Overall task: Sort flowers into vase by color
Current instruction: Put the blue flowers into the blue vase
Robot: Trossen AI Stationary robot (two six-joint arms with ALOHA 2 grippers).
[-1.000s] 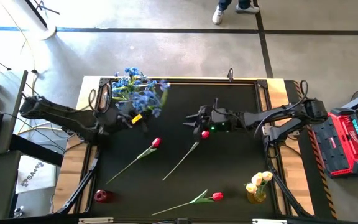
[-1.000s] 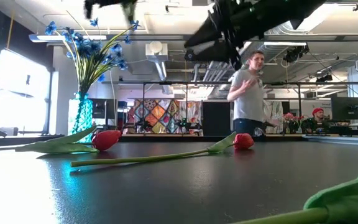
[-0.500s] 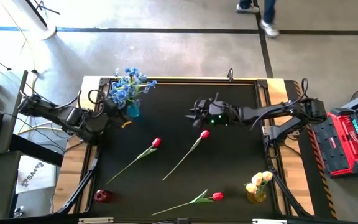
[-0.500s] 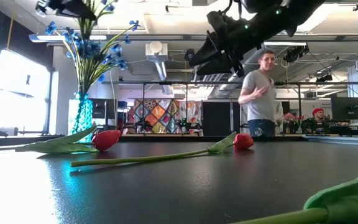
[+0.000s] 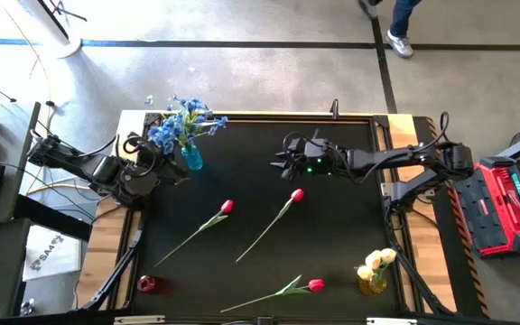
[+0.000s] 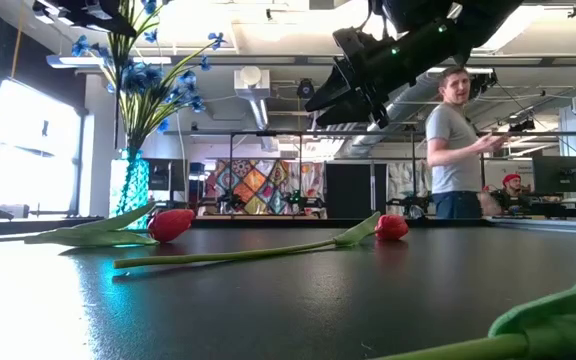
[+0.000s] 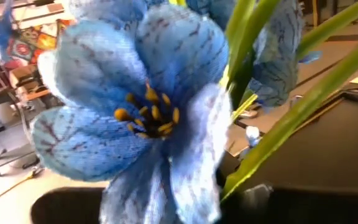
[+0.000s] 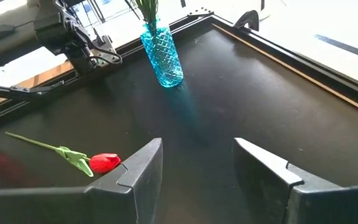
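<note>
The blue flowers (image 5: 181, 126) stand in a blue glass vase (image 5: 192, 161) at the far left of the black table; the low view shows the flowers (image 6: 148, 75) above the vase (image 6: 134, 185). My left gripper (image 5: 171, 171) is shut just left of that vase, also seen as the left gripper (image 8: 104, 55) in the right wrist view. A blue blossom (image 7: 148, 106) fills the left wrist view and hides the fingers. My right gripper (image 5: 276, 162) hangs open and empty above the table's middle, its fingers (image 8: 143, 163) wide apart. Three red tulips (image 5: 227, 207), (image 5: 296, 194), (image 5: 315, 285) lie flat on the table.
A red vase (image 5: 149, 284) stands at the near left. A yellow vase (image 5: 373, 278) with pale yellow tulips (image 5: 377, 262) stands at the near right. The table has a raised black rim (image 5: 269, 115). A person (image 6: 458, 150) walks past behind the far edge.
My left gripper has drawn back from over the blue flowers toward the table's left edge and has turned at the wrist, staying shut. My right gripper has gone toward the far edge, away from the middle red tulip, which lies where it was.
</note>
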